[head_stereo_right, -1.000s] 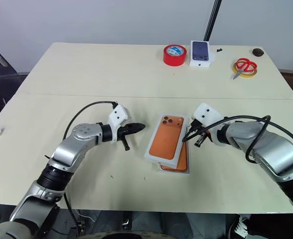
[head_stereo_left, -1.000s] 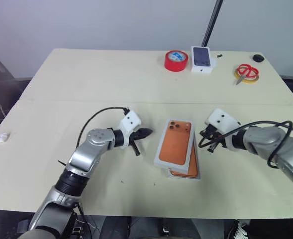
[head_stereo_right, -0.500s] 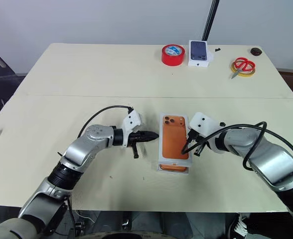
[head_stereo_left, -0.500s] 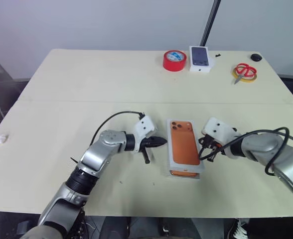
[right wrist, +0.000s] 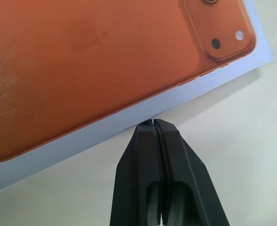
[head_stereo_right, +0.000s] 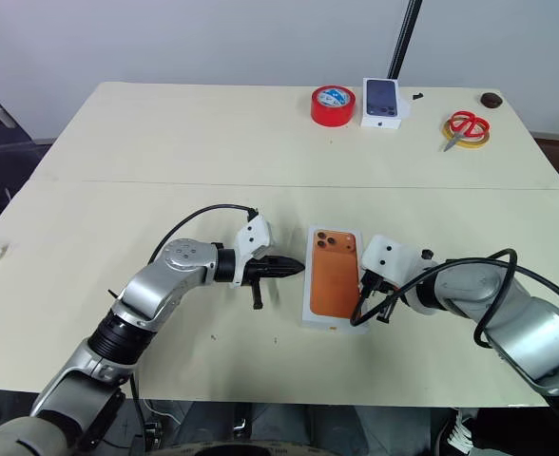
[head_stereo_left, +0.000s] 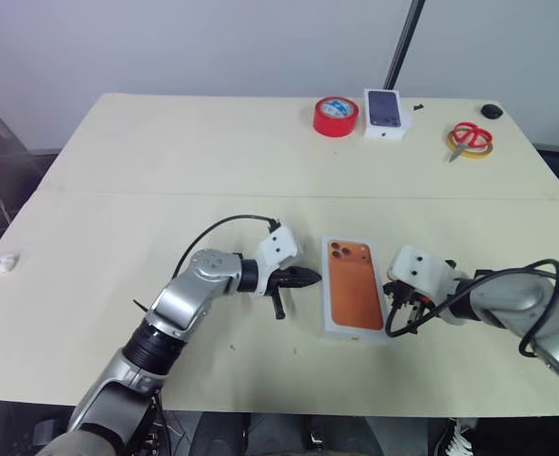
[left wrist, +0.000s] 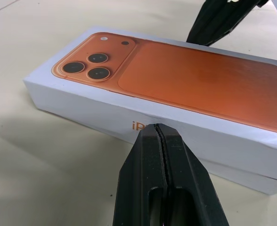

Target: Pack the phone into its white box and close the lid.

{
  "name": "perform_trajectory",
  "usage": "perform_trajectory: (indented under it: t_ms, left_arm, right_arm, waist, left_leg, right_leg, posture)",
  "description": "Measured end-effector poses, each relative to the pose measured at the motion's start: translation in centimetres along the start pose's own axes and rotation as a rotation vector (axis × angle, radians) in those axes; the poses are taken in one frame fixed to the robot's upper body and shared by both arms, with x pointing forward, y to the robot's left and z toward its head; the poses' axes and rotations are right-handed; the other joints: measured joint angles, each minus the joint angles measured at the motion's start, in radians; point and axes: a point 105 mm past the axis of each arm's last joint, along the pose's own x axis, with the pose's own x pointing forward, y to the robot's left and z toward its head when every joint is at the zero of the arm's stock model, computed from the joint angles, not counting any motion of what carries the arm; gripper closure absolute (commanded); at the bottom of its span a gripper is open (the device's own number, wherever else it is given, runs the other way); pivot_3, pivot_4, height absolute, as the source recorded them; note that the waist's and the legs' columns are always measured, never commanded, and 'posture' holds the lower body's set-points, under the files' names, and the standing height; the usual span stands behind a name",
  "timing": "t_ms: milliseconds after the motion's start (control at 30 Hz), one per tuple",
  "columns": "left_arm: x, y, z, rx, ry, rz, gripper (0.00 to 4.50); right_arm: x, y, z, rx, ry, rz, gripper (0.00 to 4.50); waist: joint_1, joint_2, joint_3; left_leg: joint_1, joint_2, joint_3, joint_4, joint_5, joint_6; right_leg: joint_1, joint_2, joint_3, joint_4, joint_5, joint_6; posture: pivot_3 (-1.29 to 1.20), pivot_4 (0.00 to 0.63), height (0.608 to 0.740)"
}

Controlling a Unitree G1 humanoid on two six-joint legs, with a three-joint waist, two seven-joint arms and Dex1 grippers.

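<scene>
Head views are showing the lid (head_stereo_left: 355, 299) sitting on the white box (head_stereo_right: 331, 322) near the table (head_stereo_left: 165, 161) front edge, its top printed with an orange phone picture; no phone is showing, and presumably it is lying inside. The left gripper (head_stereo_left: 306, 278) is sitting just beside the lid's left long side, forearm reaching in roughly level from the left, fingers pressed together and gripping nothing. The right gripper (head_stereo_right: 361, 309) is angling down at the lid's right long side, cable looping behind the wrist, likewise pinched shut and empty. Closed tips on opposite sides suggest both arms are squaring the lid over the box by nudging, not grasping. Red tape roll (head_stereo_left: 337, 115), small white box (head_stereo_left: 386, 112) and scissors (head_stereo_left: 471, 138) are lying well beyond the lid, by the far edge.

Left wrist view is looking along the shut fingers (left wrist: 163, 155), whose tip is meeting the lid's white side wall; a strip of the box below is sticking out past the lid's near corner, so the lid is probably not fully seated.

Right wrist view is showing the shut fingers (right wrist: 153, 136) touching the lid's white rim beside the printed orange face.
</scene>
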Motion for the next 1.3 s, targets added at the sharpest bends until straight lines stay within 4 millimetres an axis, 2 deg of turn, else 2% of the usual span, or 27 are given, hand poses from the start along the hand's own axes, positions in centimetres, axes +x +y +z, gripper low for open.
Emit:
perform_trajectory:
  t_ms: [400, 533, 667, 733, 867, 967, 1167, 1300]
  left_arm:
    - [-0.2, -0.2, -1.0, -0.015, 0.027, 0.001, 4.50]
    - [-0.4, 0.4, -0.1, -0.028, -0.021, 0.028, 4.50]
    - [0.2, 1.7, 2.1, -0.030, -0.093, 0.069, 4.50]
    - [0.6, 2.0, 2.6, -0.019, -0.098, 0.079, 4.50]
    - [2.1, 1.8, 1.0, -0.016, -0.024, 0.066, 4.50]
    - [2.8, 1.6, 0.6, 0.016, 0.002, 0.057, 4.50]
    - [2.5, 1.6, 0.0, 0.025, 0.011, 0.067, 4.50]
    - [1.1, 2.1, -0.3, -0.013, -0.007, 0.107, 4.50]
  right_arm:
    - [-0.4, 0.7, -0.7, -0.021, 0.030, 0.031, 4.46]
    - [-1.8, -0.9, -0.1, -0.038, 0.006, -0.024, 4.46]
    - [-3.4, -0.2, 0.2, -0.009, -0.052, 0.062, 4.46]
    - [-3.8, 0.8, 0.4, -0.014, -0.076, 0.110, 4.46]
    - [-3.2, 3.0, 0.3, -0.003, -0.092, 0.193, 4.46]
    - [-2.0, 4.2, -0.9, 0.015, -0.051, 0.202, 4.46]
    - [-1.5, 4.2, -0.8, -0.010, -0.050, 0.169, 4.46]
    - [-1.2, 3.6, -0.4, 0.013, -0.085, 0.132, 4.46]
  waist:
    - [0.000, 0.000, 0.000]
    - [0.000, 0.000, 0.000]
    - [0.014, 0.000, 0.000]
    - [0.017, 0.000, 0.000]
    - [0.018, 0.000, 0.000]
    - [0.021, 0.000, -0.001]
    - [0.015, -0.003, -0.003]
    - [0.012, -0.002, -0.003]
  left_leg:
    - [0.000, 0.000, 0.000, 0.000, 0.000, 0.000]
    - [0.001, 0.000, 0.000, 0.000, 0.000, 0.000]
    - [0.001, -0.001, 0.000, 0.001, 0.000, 0.000]
    - [0.002, -0.001, 0.000, 0.001, 0.000, 0.000]
    - [0.002, -0.001, 0.000, 0.001, 0.000, 0.000]
    - [0.004, -0.001, 0.000, 0.001, 0.000, 0.000]
    - [0.009, 0.000, -0.001, 0.001, 0.000, 0.000]
    - [0.009, 0.000, -0.001, 0.000, 0.000, 0.000]
  right_leg:
    - [0.000, 0.000, 0.000, 0.000, 0.000, 0.000]
    - [0.001, 0.000, 0.000, 0.000, 0.000, 0.000]
    - [0.002, 0.000, 0.000, 0.000, 0.000, 0.000]
    - [0.002, 0.000, 0.000, 0.000, 0.000, 0.000]
    - [0.002, 0.001, 0.000, 0.000, 0.000, 0.000]
    - [0.005, 0.001, 0.000, -0.001, 0.000, 0.000]
    - [0.010, 0.001, -0.001, -0.001, 0.000, 0.000]
    - [0.010, 0.001, -0.001, -0.001, 0.000, 0.000]
  posture:
    - [0.00, 0.150, 0.732]
    - [0.00, 0.150, 0.732]
    - [0.00, 0.150, 0.732]
    - [0.00, 0.150, 0.732]
    - [0.00, 0.150, 0.732]
    - [0.00, 0.150, 0.732]
    - [0.00, 0.150, 0.732]
    - [0.00, 0.150, 0.732]
